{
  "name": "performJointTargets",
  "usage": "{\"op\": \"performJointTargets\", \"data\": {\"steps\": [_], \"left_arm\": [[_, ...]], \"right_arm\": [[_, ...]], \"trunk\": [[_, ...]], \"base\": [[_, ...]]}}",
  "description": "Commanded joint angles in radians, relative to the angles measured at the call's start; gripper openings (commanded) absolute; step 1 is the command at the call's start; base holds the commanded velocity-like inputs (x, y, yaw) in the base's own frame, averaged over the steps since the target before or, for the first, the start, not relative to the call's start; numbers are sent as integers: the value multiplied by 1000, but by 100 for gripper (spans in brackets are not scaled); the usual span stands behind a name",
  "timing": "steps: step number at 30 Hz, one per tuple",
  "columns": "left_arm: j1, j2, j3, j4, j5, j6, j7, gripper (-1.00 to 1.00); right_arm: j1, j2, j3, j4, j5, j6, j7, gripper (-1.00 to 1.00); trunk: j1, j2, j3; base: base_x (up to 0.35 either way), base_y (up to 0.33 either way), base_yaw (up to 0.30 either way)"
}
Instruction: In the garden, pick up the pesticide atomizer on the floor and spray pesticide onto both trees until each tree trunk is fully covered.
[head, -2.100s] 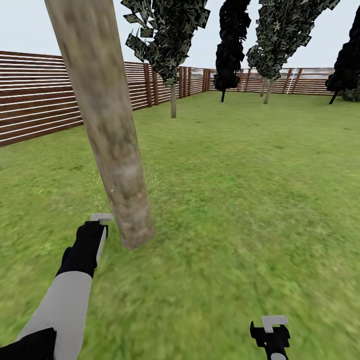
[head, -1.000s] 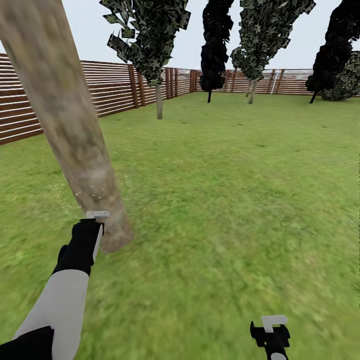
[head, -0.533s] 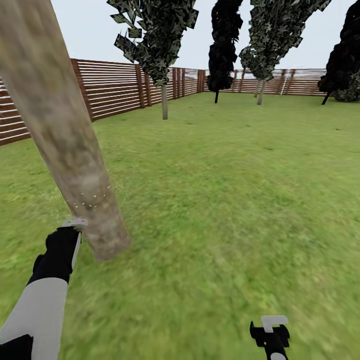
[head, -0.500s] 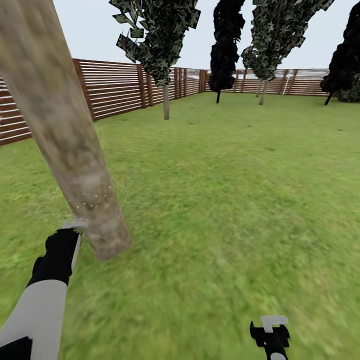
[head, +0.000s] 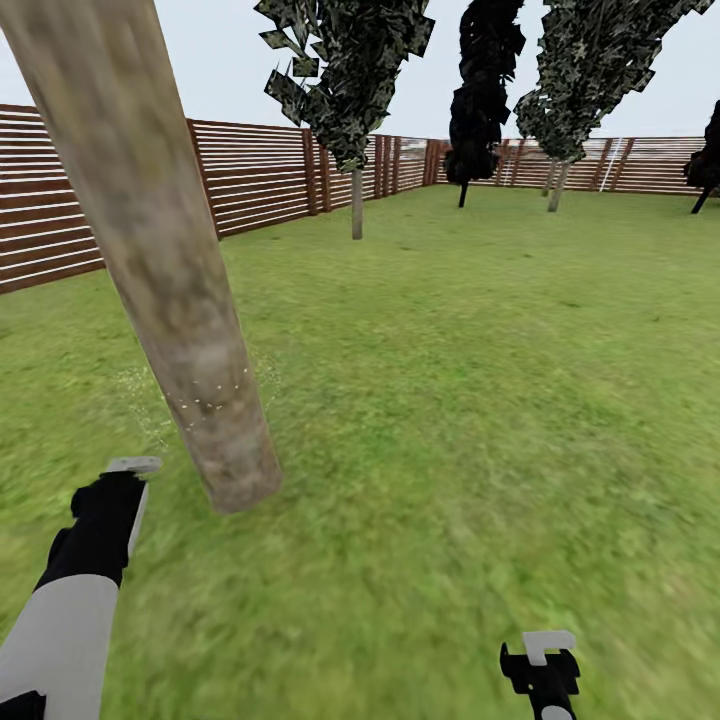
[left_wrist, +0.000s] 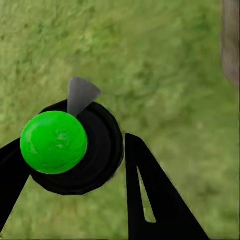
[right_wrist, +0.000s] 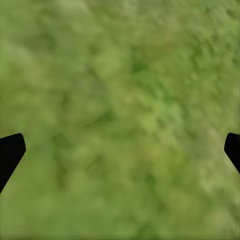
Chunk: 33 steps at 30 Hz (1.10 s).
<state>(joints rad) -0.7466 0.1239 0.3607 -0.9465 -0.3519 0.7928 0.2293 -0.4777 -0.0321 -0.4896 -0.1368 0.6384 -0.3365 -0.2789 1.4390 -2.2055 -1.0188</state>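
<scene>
My left gripper (head: 110, 498) is shut on the pesticide atomizer (left_wrist: 54, 142), a black body with a round green cap and a grey nozzle (head: 133, 465). The nozzle points toward the thick grey-brown tree trunk (head: 190, 330) just right of the gripper and a short way from its base. Fine white droplets speckle the bark and hang in the air around the lower trunk. A second tree (head: 357, 200) with a thin-looking trunk and dark mottled crown stands far back near the fence. My right gripper (head: 540, 662) hangs open over bare grass.
The green lawn (head: 480, 400) stretches wide to the right and ahead. A brown slat fence (head: 250, 175) rings it at left and back. A black cypress-like tree (head: 480, 110) and another leafy tree (head: 556, 185) stand far off.
The head view has swung, so the near trunk and far trees sit further right. My left arm with the atomizer has dropped lower and left in the picture. The right gripper is unmoved.
</scene>
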Motion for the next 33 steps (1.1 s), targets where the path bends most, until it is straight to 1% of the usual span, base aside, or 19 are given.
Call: {"op": "performJointTargets", "data": {"steps": [1, 2, 3, 5, 7, 8, 9, 10, 13, 14, 15, 16, 17, 19, 21, 24, 27, 33], "left_arm": [[0, 2, -5, 1, 14, 2, 5, -100], [0, -6, -8, 15, 15, 2, 5, -100], [-1, -19, -13, 34, 16, 1, 6, -100], [-4, -64, -19, 59, 16, 0, 7, -100], [-6, -98, -20, 56, 16, 0, 7, -100], [-7, -111, -20, 54, 15, -1, 7, -100], [-9, -116, -19, 52, 15, 0, 7, -100], [-9, -117, -19, 51, 15, 0, 7, -100], [-10, -103, -12, 49, 14, 0, 7, -100], [-11, -88, -9, 48, 13, 0, 8, -100], [-11, -63, -7, 48, 14, 1, 8, -100], [-12, -52, -7, 48, 14, 1, 8, -100], [-13, -46, -7, 47, 14, 2, 8, -100], [-13, -41, -5, 47, 13, 2, 8, -100], [-10, -40, 4, 48, 13, 0, 8, -100], [-5, -40, 8, 39, 14, -2, 7, -100], [-5, -43, 7, 20, 16, -3, 7, -100], [-3, -41, 9, 17, 15, -3, 7, -100]], "right_arm": [[-1, 0, -8, 2, 10, -4, -3, 100], [-1, 0, -9, 2, 10, -4, -3, 100], [-1, 0, -9, 2, 10, -4, -3, 100], [-1, 0, -9, 1, 10, -4, -4, 100], [-1, 0, -9, 0, 10, -4, -5, 100], [-1, 0, -9, 0, 10, -4, -5, 100], [-1, 0, -9, 0, 10, -4, -5, 100], [-1, 0, -9, 0, 9, -4, -5, 100], [-1, 0, -9, 0, 9, -4, -4, 100], [-1, 0, -9, 0, 9, -4, -3, 100], [-1, 0, -9, 0, 9, -4, -3, 100], [-1, 0, -9, 0, 9, -4, -3, 100], [-1, 0, -9, 0, 9, -4, -3, 100], [-1, 0, -9, 0, 9, -4, -3, 100], [-1, 0, -9, 0, 9, -4, -3, 100], [-1, 0, -9, 0, 9, -4, -3, 100], [-1, 0, -9, 0, 9, -4, -3, 100], [-1, 0, -9, 1, 10, -4, -3, 100]], "trunk": [[0, 0, -1], [0, 0, -1], [0, 0, -1], [0, 0, -1], [0, 0, -1], [0, 0, -1], [0, 0, -1], [0, 0, -1], [0, 0, 0], [0, 0, 1], [0, 0, 1], [0, 0, 2], [0, 0, 2], [0, 0, 4], [0, 0, 5], [0, 0, 6], [0, 0, 6], [0, 0, 6]], "base": [[0, 0, 0], [0, 0, 0], [0, 0, 0], [0, 0, 0], [0, 0, 0], [0, 0, 0], [0, 0, 0], [0, 0, 0], [0, 0, -151], [0, 0, -254], [0, 0, -268], [0, 0, -272], [0, 0, -275], [0, 0, -276], [0, 0, -270], [0, -24, -130], [0, -220, -12], [0, -270, -1]]}}
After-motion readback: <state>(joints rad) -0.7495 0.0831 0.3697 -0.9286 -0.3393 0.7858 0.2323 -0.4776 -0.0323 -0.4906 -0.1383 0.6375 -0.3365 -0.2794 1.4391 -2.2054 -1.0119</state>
